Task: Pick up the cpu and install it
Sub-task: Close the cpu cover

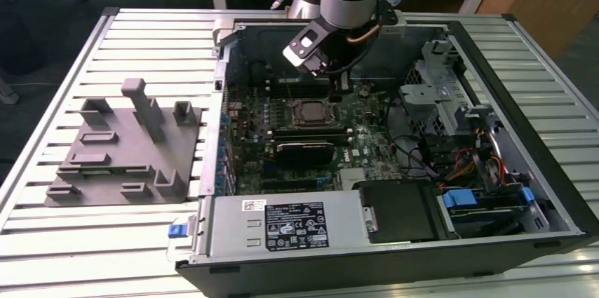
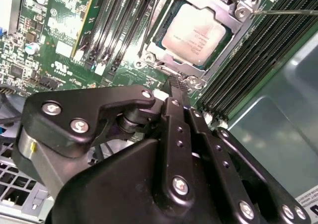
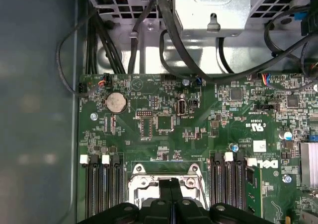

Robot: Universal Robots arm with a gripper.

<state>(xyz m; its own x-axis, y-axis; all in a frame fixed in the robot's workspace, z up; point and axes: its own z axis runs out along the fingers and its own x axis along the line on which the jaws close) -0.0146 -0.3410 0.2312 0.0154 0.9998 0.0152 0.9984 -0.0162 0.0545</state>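
The cpu (image 2: 198,31), a silver-topped square chip, lies flat in the motherboard socket (image 2: 238,10) with the metal frame around it. In the exterior view the cpu (image 1: 309,112) sits mid-board inside the open computer case. My gripper (image 2: 178,86) hangs just above the board beside the socket, its two black fingers pressed together with nothing between them. In the exterior view the gripper (image 1: 341,87) is at the right side of the socket. In the first wrist view the shut gripper (image 3: 169,185) covers the middle of the socket frame (image 3: 140,177).
Memory slots (image 2: 117,20) flank the socket on both sides. A grey plastic fixture block (image 1: 122,147) lies on the slatted table at the exterior view's left. The power supply (image 1: 280,224), drive cage (image 1: 449,102) and cables (image 3: 184,55) crowd the case.
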